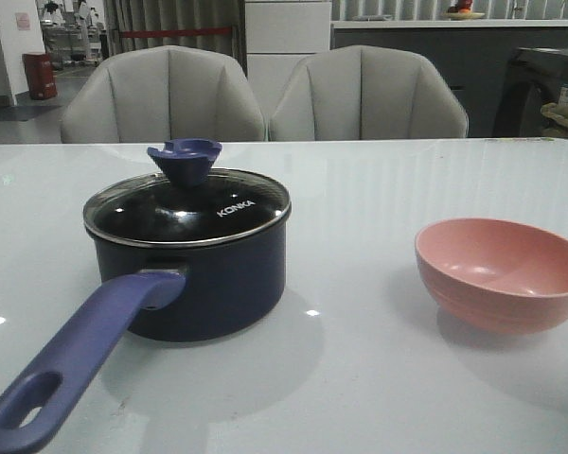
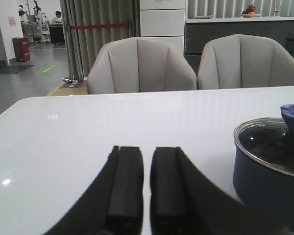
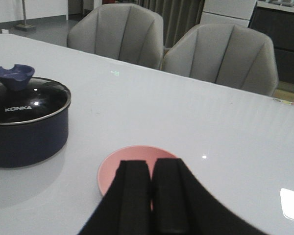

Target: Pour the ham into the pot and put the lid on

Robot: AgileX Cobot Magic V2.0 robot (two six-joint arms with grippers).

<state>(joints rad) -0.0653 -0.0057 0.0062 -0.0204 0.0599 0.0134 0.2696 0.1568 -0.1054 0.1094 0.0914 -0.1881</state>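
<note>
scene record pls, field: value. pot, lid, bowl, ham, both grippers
pot: on table, robot's left side, handle toward the robot
lid: seated on pot, knob up
bowl: pink, upright, right of pot, apart from it; visible part of its inside looks empty
ham: not visible in any view
left gripper: shut, empty, low over table beside pot
right gripper: shut, empty, just in front of bowl
</note>
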